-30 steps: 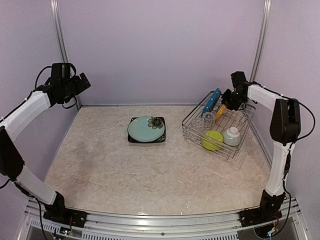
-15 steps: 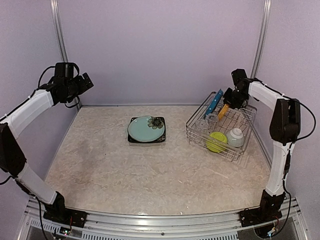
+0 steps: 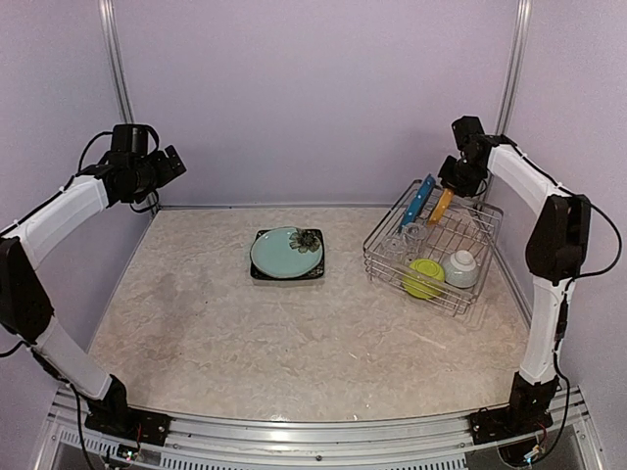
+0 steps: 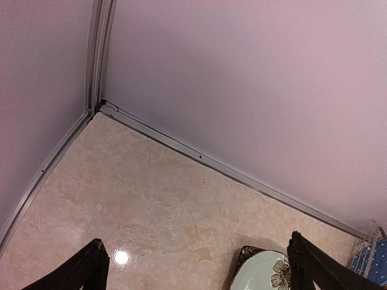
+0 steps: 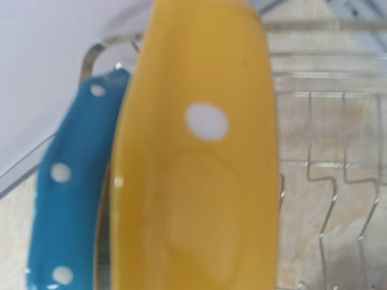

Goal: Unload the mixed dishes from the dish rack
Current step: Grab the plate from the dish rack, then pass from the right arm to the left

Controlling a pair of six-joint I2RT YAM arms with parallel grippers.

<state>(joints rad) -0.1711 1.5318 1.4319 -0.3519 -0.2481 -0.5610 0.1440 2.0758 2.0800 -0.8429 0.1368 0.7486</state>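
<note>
The dish rack (image 3: pixel 460 305) stands at the right rear of the table. My right gripper (image 3: pixel 458 181) is shut on the top edge of the yellow plate (image 3: pixel 441 206), which hangs on edge above the rack's back end. In the right wrist view the yellow plate (image 5: pixel 193 169) fills the middle of the frame and hides my fingers. Beside it the blue white-dotted plate (image 3: pixel 418 200) stands in the rack. A lime-green bowl (image 3: pixel 422 277), a pale grey-green bowl (image 3: pixel 459 267) and two clear glasses (image 3: pixel 397 242) sit inside. The teal flowered plate (image 3: pixel 284 252) lies on the black square plate (image 3: pixel 257 272) mid-table. My left gripper (image 3: pixel 171 162) hovers open at the left rear.
Purple walls with metal corner posts (image 3: pixel 509 78) close in the table at the back and both sides. The right arm reaches along the right wall. In the left wrist view, the table's back edge rail (image 4: pixel 242 178) runs across, with bare marble surface (image 4: pixel 157 205) below my open fingers.
My right gripper has risen with the yellow plate, lifting it out of the rack's slots. The rack has shifted slightly right. The left arm has barely moved.
</note>
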